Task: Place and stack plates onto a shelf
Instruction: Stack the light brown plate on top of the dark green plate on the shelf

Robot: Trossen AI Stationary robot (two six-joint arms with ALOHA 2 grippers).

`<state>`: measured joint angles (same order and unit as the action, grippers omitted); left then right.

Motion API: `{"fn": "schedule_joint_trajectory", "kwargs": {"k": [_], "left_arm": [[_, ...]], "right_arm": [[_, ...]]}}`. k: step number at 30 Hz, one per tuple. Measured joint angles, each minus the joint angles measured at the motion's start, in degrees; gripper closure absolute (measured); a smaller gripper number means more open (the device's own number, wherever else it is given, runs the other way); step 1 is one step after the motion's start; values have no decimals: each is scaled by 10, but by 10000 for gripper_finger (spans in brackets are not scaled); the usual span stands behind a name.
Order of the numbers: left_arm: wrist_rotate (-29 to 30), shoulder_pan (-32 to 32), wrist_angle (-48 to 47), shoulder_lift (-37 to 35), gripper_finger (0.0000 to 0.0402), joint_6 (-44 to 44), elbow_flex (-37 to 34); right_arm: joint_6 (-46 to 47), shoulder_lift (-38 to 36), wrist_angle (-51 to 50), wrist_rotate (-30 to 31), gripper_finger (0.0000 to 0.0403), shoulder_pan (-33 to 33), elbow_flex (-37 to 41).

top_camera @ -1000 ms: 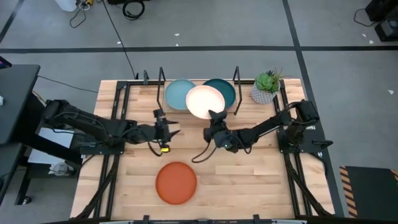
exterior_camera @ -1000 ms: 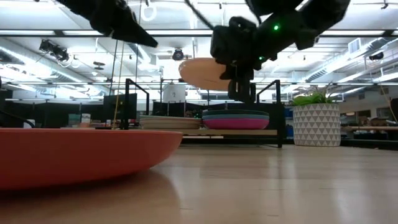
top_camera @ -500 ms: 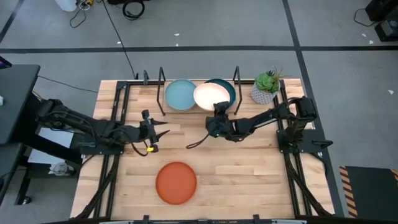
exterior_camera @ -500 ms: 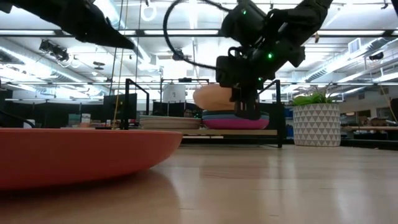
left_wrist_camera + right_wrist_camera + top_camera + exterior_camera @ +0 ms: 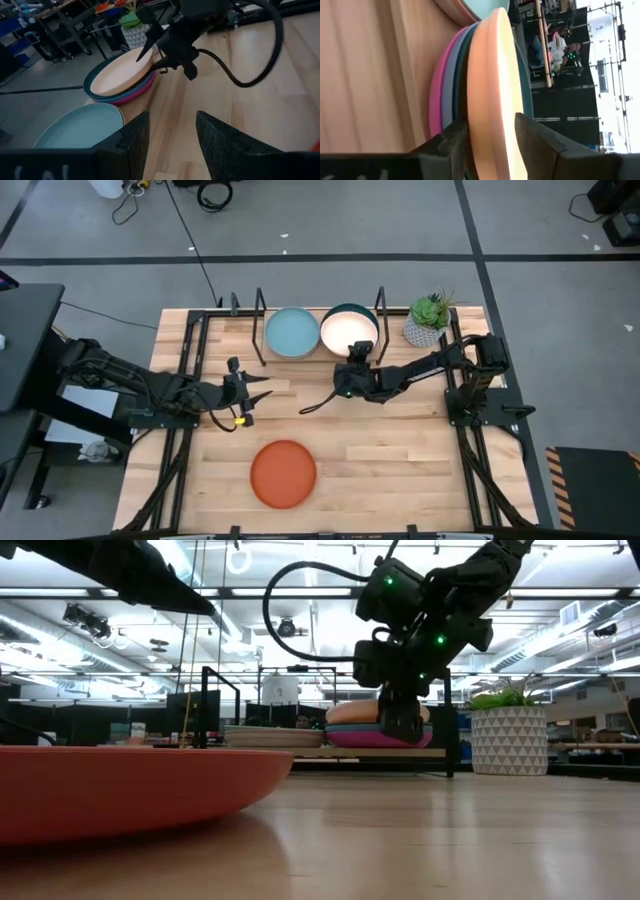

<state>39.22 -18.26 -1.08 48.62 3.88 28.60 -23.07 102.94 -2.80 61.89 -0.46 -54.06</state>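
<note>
My right gripper is opening around the rim of a cream plate over the shelf's right stack, where dark teal, blue and pink plates show beneath. A light teal plate tops the left stack. An orange plate lies flat on the table near its near edge. My left gripper hovers open above the table left of centre, pointing right, and touches nothing. My right gripper has the cream plate's near rim between its two parted fingers, one on the upper face and one underneath. It comes slanting from the near side, pointing toward the shelf. The plate tilts slightly, its far part lying in the dark teal plate.
A potted green plant stands just right of the shelf, close to my right arm. Black upright posts frame the shelf. Bare tabletop lies between the shelf and the orange plate.
My right gripper has moved toward the far edge and down, carrying the cream plate from high above the shelf's front down onto the right stack. My left gripper drew back toward the table's left edge early on, then kept still.
</note>
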Motion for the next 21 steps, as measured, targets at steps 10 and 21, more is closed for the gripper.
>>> {"fn": "schedule_joint_trajectory", "kwargs": {"k": [10, 21], "left_arm": [[0, 0, -11, 0, 233, -22, 0], [-9, 0, -38, 0, 233, -63, 0]], "right_arm": [[68, -9, -39, 7, 233, 16, 0], [66, -41, -51, 44, 234, 46, 0]]}}
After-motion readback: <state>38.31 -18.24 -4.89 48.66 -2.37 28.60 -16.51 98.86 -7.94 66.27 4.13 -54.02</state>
